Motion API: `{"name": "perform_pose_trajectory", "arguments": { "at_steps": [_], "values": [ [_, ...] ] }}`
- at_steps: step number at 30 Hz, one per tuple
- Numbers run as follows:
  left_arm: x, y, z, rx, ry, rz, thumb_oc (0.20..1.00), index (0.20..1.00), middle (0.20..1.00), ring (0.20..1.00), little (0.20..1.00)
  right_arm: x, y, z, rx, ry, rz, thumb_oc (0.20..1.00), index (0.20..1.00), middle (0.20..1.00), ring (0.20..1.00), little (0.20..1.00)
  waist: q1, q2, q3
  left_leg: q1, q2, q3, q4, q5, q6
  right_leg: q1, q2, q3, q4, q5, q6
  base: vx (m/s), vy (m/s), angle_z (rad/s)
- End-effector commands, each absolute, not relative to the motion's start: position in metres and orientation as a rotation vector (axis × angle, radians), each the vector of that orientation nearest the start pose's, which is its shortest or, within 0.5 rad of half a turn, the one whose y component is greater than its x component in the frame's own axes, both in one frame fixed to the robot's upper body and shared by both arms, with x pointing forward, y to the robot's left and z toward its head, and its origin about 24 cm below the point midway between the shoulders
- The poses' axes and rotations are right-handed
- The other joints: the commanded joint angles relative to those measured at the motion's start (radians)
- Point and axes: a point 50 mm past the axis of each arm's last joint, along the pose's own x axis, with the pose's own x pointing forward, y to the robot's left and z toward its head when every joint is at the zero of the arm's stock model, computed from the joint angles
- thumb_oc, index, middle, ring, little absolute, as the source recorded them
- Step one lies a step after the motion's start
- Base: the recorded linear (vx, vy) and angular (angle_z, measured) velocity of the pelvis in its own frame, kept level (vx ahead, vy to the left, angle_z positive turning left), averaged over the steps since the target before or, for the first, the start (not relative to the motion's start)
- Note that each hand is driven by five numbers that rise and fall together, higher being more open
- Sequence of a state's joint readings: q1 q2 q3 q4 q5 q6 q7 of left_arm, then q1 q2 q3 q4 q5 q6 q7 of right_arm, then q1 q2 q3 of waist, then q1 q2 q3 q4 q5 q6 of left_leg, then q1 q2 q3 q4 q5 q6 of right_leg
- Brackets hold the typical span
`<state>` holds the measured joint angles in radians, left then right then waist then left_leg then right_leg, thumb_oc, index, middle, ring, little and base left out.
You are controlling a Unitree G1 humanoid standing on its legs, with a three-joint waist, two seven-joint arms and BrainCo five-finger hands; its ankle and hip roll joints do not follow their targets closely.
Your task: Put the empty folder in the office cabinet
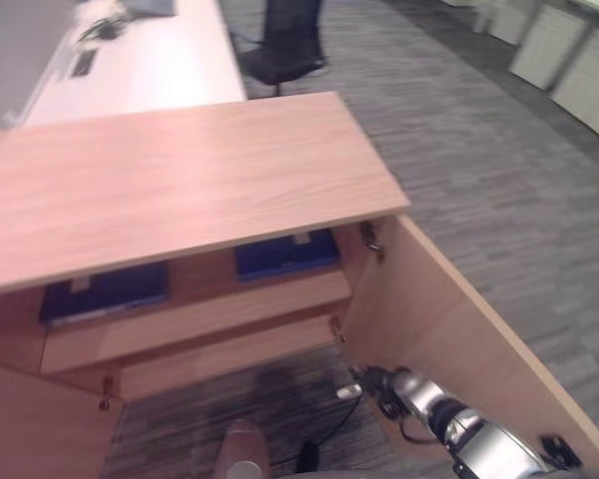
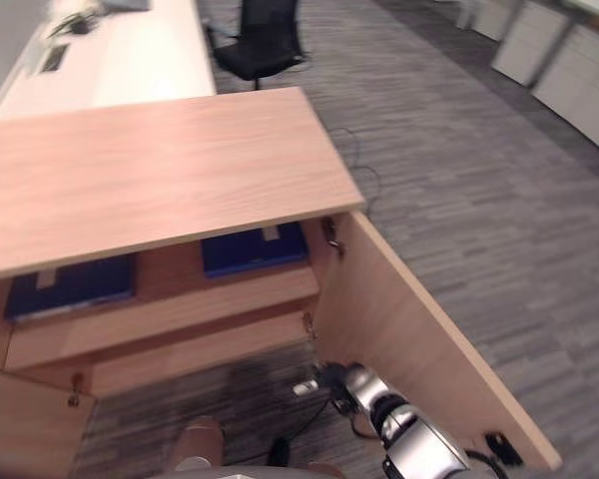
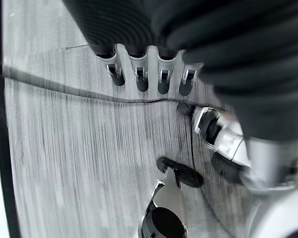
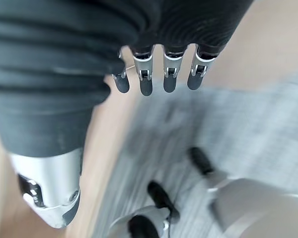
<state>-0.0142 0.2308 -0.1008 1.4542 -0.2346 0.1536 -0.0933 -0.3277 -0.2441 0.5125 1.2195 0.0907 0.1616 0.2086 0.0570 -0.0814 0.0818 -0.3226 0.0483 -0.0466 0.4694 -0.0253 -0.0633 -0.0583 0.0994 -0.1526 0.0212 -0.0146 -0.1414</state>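
Two dark blue folders lie flat on the upper shelf of the open wooden cabinet [image 1: 170, 170], one at the left [image 1: 105, 291] and one at the right [image 1: 285, 252]. My right arm [image 1: 449, 419] hangs low beside the open right door [image 1: 449, 319]. In its wrist view my right hand [image 4: 170, 74] has straight fingers and holds nothing, with the door's wood just past them. My left hand [image 3: 141, 77] hangs over the grey carpet with relaxed fingers and is empty.
The left cabinet door [image 1: 30, 429] also stands open at the lower left. A long white desk [image 1: 150, 60] and a black office chair [image 1: 280, 45] stand behind the cabinet. Pale cabinets [image 1: 569, 60] line the far right. Grey carpet stretches to the right.
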Motion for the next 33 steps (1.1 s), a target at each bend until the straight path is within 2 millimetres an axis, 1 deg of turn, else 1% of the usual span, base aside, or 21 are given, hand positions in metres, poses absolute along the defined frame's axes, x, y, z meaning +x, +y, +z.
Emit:
{"name": "perform_pose_trajectory", "arguments": {
  "at_steps": [1,2,3,4,6,10,12,13,14,15,16,19,20,23,25,26,27,28,29,31,33],
  "values": [
    [0.072,0.209,-0.172,0.175,1.459,-0.031,1.000,1.000,1.000,1.000,1.000,0.228,-0.206,-0.113,-0.309,1.009,0.173,1.000,1.000,1.000,1.000,1.000,0.014,0.006,-0.025,0.230,-0.017,0.117,-0.263,-0.148,0.075,0.025,-0.092,-0.004,-0.093,0.018,0.218,0.07,0.453,-0.19],
    [0.099,0.203,-0.168,0.264,1.372,-0.095,1.000,1.000,1.000,1.000,1.000,0.217,-0.214,-0.118,-0.289,1.039,0.142,1.000,1.000,1.000,1.000,1.000,-0.012,0.018,-0.042,0.268,-0.040,0.131,-0.353,-0.120,0.073,0.015,-0.106,-0.008,-0.089,0.033,0.229,0.01,0.363,-0.37],
    [0.115,0.198,-0.165,0.299,1.325,-0.130,1.000,1.000,1.000,1.000,1.000,0.212,-0.216,-0.120,-0.285,1.053,0.135,1.000,1.000,1.000,1.000,1.000,-0.024,0.023,-0.050,0.286,-0.049,0.137,-0.401,-0.102,0.074,0.010,-0.111,-0.008,-0.088,0.039,0.234,-0.01,0.303,-0.42],
    [0.137,0.193,-0.159,0.361,1.246,-0.187,1.000,1.000,1.000,1.000,1.000,0.197,-0.226,-0.127,-0.287,1.096,0.097,1.000,1.000,1.000,1.000,1.000,-0.041,0.039,-0.059,0.318,-0.061,0.141,-0.476,-0.076,0.073,0.011,-0.117,-0.010,-0.094,0.042,0.237,-0.02,0.204,-0.26],
    [0.153,0.184,-0.154,0.433,1.186,-0.239,1.000,1.000,1.000,1.000,1.000,0.180,-0.234,-0.134,-0.258,1.146,0.035,1.000,1.000,1.000,1.000,1.000,-0.062,0.061,-0.067,0.348,-0.075,0.148,-0.528,-0.058,0.076,0.015,-0.120,-0.005,-0.104,0.045,0.244,-0.03,0.192,0.05],
    [0.158,0.175,-0.153,0.410,1.168,-0.250,1.000,1.000,1.000,1.000,1.000,0.164,-0.238,-0.140,-0.239,1.186,-0.004,1.000,1.000,1.000,1.000,1.000,-0.077,0.074,-0.069,0.358,-0.085,0.157,-0.553,-0.048,0.081,0.007,-0.124,0.006,-0.107,0.054,0.250,-0.04,0.088,-0.07],
    [0.154,0.170,-0.155,0.382,1.174,-0.254,1.000,1.000,1.000,1.000,1.000,0.156,-0.240,-0.143,-0.229,1.213,-0.023,1.000,1.000,1.000,1.000,1.000,-0.082,0.081,-0.070,0.357,-0.090,0.162,-0.557,-0.046,0.086,-0.002,-0.128,0.013,-0.107,0.061,0.254,-0.09,0.113,-0.47],
    [0.142,0.167,-0.160,0.333,1.208,-0.253,1.000,1.000,1.000,1.000,1.000,0.147,-0.244,-0.145,-0.210,1.235,-0.046,1.000,1.000,1.000,1.000,1.000,-0.089,0.087,-0.070,0.355,-0.098,0.169,-0.557,-0.047,0.094,-0.016,-0.133,0.026,-0.106,0.075,0.259,-0.08,0.103,-0.43],
    [0.142,0.167,-0.160,0.333,1.208,-0.253,1.000,1.000,1.000,1.000,1.000,0.147,-0.244,-0.145,-0.210,1.235,-0.046,1.000,1.000,1.000,1.000,1.000,-0.088,0.088,-0.070,0.355,-0.098,0.170,-0.557,-0.047,0.094,-0.016,-0.133,0.027,-0.106,0.075,0.259,-0.12,0.131,-0.29],
    [0.129,0.167,-0.164,0.299,1.250,-0.251,1.000,1.000,1.000,1.000,1.000,0.140,-0.245,-0.147,-0.193,1.254,-0.062,1.000,1.000,1.000,1.000,1.000,-0.094,0.092,-0.067,0.353,-0.103,0.179,-0.557,-0.047,0.099,-0.030,-0.138,0.035,-0.102,0.086,0.265,-0.06,0.060,-0.34],
    [0.129,0.167,-0.164,0.299,1.250,-0.251,1.000,1.000,1.000,1.000,1.000,0.140,-0.245,-0.147,-0.193,1.254,-0.062,1.000,1.000,1.000,1.000,1.000,-0.094,0.092,-0.068,0.353,-0.103,0.180,-0.557,-0.047,0.099,-0.030,-0.138,0.036,-0.102,0.086,0.265,-0.10,0.097,-0.15],
    [0.096,0.179,-0.172,0.270,1.359,-0.221,1.000,1.000,1.000,1.000,1.000,0.121,-0.253,-0.151,-0.156,1.304,-0.117,1.000,1.000,1.000,1.000,1.000,-0.109,0.097,-0.061,0.343,-0.115,0.207,-0.557,-0.044,0.111,-0.071,-0.151,0.056,-0.091,0.117,0.278,-0.13,0.125,-0.15],
    [0.079,0.187,-0.174,0.266,1.409,-0.201,1.000,1.000,1.000,1.000,1.000,0.109,-0.259,-0.153,-0.157,1.340,-0.136,1.000,1.000,1.000,1.000,1.000,-0.117,0.098,-0.056,0.337,-0.123,0.221,-0.557,-0.043,0.117,-0.093,-0.158,0.063,-0.089,0.135,0.286,-0.10,0.090,-0.18],
    [0.070,0.194,-0.175,0.262,1.441,-0.182,1.000,1.000,1.000,1.000,1.000,0.101,-0.265,-0.153,-0.161,1.373,-0.152,1.000,1.000,1.000,1.000,1.000,-0.122,0.099,-0.052,0.332,-0.129,0.236,-0.557,-0.043,0.122,-0.114,-0.169,0.062,-0.084,0.147,0.295,-0.09,0.065,-0.35],
    [0.066,0.202,-0.174,0.242,1.453,-0.141,1.000,1.000,1.000,1.000,1.000,0.098,-0.282,-0.148,-0.157,1.367,-0.224,1.000,1.000,1.000,1.000,1.000,-0.129,0.100,-0.029,0.330,-0.134,0.254,-0.557,-0.043,0.127,-0.150,-0.192,0.041,-0.042,0.147,0.309,-0.14,0.069,-0.36],
    [0.066,0.203,-0.174,0.242,1.453,-0.141,1.000,1.000,1.000,1.000,1.000,0.098,-0.282,-0.148,-0.157,1.367,-0.224,1.000,1.000,1.000,1.000,1.000,-0.129,0.099,-0.030,0.329,-0.135,0.254,-0.557,-0.043,0.127,-0.151,-0.192,0.042,-0.042,0.147,0.309,-0.21,0.032,-0.38],
    [0.063,0.206,-0.174,0.212,1.458,-0.103,1.000,1.000,1.000,1.000,1.000,0.102,-0.293,-0.143,-0.149,1.333,-0.283,1.000,1.000,1.000,1.000,1.000,-0.119,0.115,-0.006,0.331,-0.116,0.279,-0.557,-0.041,0.126,-0.160,-0.238,-0.068,0.014,0.109,0.307,-0.11,-0.009,-0.36],
    [0.062,0.208,-0.174,0.193,1.460,-0.082,1.000,1.000,1.000,1.000,1.000,0.104,-0.300,-0.139,-0.127,1.309,-0.334,1.000,1.000,1.000,1.000,1.000,-0.115,0.133,-0.002,0.348,-0.093,0.274,-0.557,-0.058,0.119,-0.140,-0.284,-0.115,0.077,0.049,0.299,-0.11,-0.009,-0.57],
    [0.062,0.208,-0.174,0.192,1.460,-0.082,1.000,1.000,1.000,1.000,1.000,0.104,-0.300,-0.139,-0.127,1.308,-0.335,1.000,1.000,1.000,1.000,1.000,-0.116,0.133,-0.001,0.349,-0.094,0.273,-0.557,-0.058,0.119,-0.140,-0.285,-0.115,0.081,0.046,0.300,-0.01,-0.016,-0.58],
    [0.066,0.209,-0.173,0.168,1.435,-0.054,1.000,1.000,1.000,1.000,1.000,0.111,-0.315,-0.131,-0.087,1.228,-0.434,1.000,1.000,1.000,1.000,1.000,-0.120,0.137,-0.005,0.358,-0.084,0.274,-0.557,-0.064,0.122,-0.103,-0.338,-0.067,0.129,0.025,0.292,-0.03,-0.037,-0.42],
    [0.067,0.208,-0.173,0.171,1.429,-0.050,1.000,1.000,1.000,1.000,1.000,0.114,-0.320,-0.127,-0.078,1.201,-0.466,1.000,1.000,1.000,1.000,1.000,-0.121,0.136,-0.011,0.362,-0.084,0.273,-0.557,-0.066,0.123,-0.093,-0.353,-0.046,0.140,0.025,0.297,0.01,-0.029,-0.11]
  ]
}}
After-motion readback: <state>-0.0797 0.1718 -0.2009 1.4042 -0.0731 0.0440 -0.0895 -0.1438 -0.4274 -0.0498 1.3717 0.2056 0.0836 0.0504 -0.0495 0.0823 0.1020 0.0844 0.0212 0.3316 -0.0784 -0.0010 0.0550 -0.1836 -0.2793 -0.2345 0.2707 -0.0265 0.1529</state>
